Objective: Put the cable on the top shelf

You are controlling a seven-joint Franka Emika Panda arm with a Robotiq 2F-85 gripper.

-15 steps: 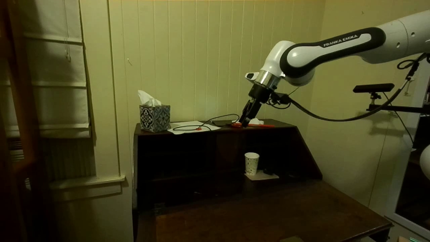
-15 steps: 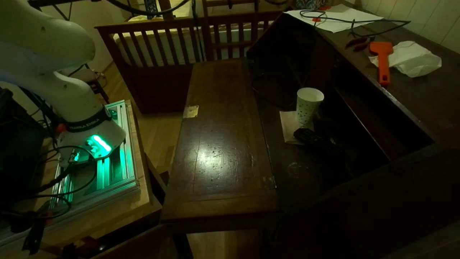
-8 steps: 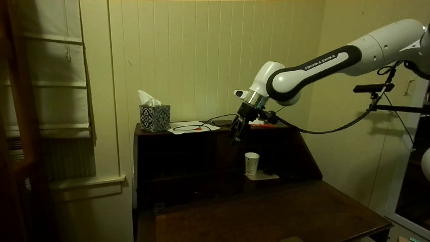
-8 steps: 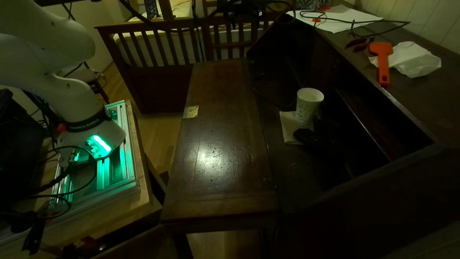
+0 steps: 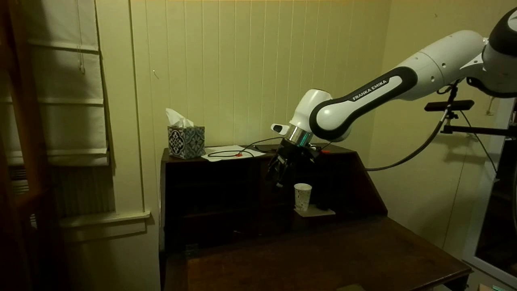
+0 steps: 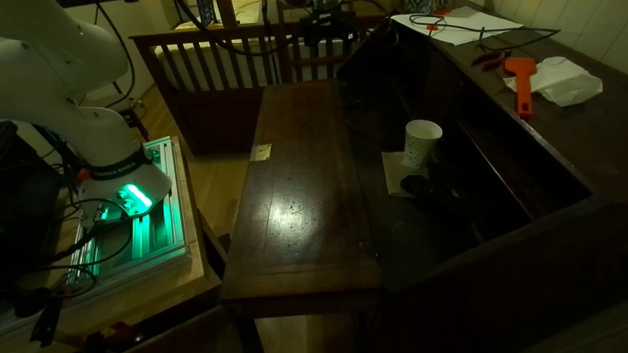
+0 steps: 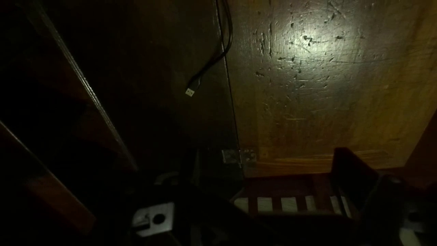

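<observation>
A thin dark cable (image 7: 212, 63) with a pale USB plug lies loose on the desk, across the seam of the fold-down leaf in the wrist view. It shows faintly in an exterior view (image 6: 364, 132). Another thin dark cord (image 6: 520, 28) with red bits lies in loops on the top shelf (image 6: 586, 137), partly on white paper. My gripper (image 5: 274, 180) hangs in front of the shelf unit, below the top board and above the desk. In the wrist view the gripper's (image 7: 268, 160) fingers are wide apart with nothing between them. The fingers are very dark.
A speckled paper cup (image 5: 302, 197) stands on a napkin (image 6: 392, 182) beside a black remote-like object (image 6: 423, 187). On top are a tissue box (image 5: 186, 141), an orange scraper (image 6: 523, 83), crumpled white paper (image 6: 571, 81) and red-handled pliers (image 6: 490, 59). A slatted wooden bed frame (image 6: 221, 98) stands behind.
My gripper has moved down and left in an exterior view, from the height of the top shelf to below its front edge. The things on the shelf and desk have not moved.
</observation>
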